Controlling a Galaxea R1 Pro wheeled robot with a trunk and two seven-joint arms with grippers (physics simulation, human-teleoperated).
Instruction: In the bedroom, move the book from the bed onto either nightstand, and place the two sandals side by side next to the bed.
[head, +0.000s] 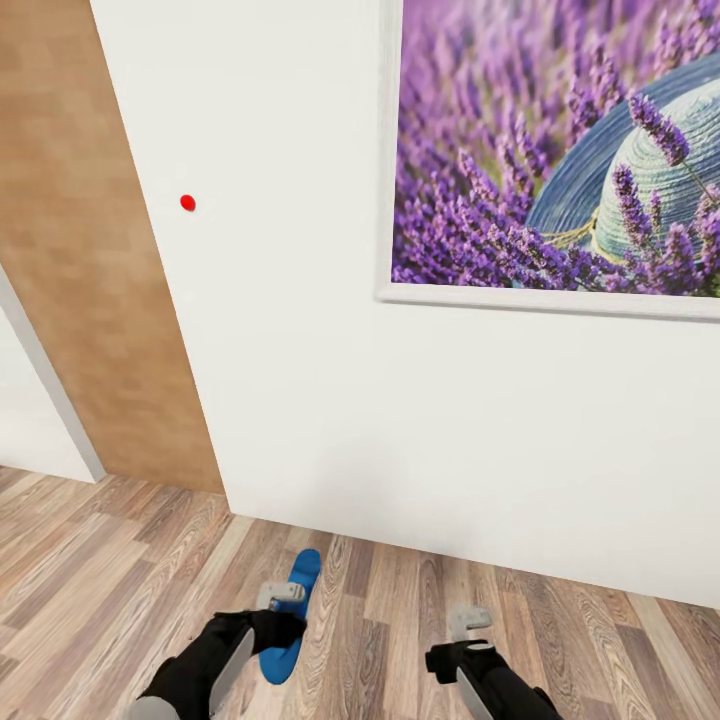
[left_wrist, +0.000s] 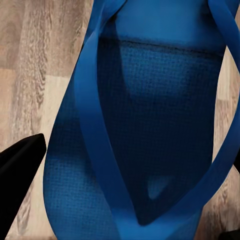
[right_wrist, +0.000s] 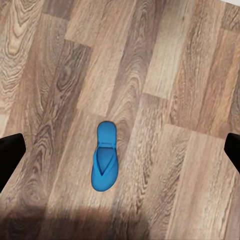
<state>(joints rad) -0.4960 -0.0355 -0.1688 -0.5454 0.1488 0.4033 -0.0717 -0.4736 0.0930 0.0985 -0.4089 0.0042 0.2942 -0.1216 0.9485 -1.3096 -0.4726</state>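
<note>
Blue sandal (head: 293, 610) on the wood floor (head: 120, 560) near the white wall (head: 400, 420), left claw (left_wrist: 130, 165) directly over it, fingers apart to straddle for pickup; right claw (right_wrist: 120, 150) spread, hovering above another sandal (right_wrist: 105, 156).

we face a white wall (head: 330, 400) with a small red dot (head: 187, 203) on it and a framed lavender-and-straw-hat picture (head: 560, 150); a light wooden door (head: 90, 280) adjoins; wood-plank floor (head: 120, 560) runs below.
</note>
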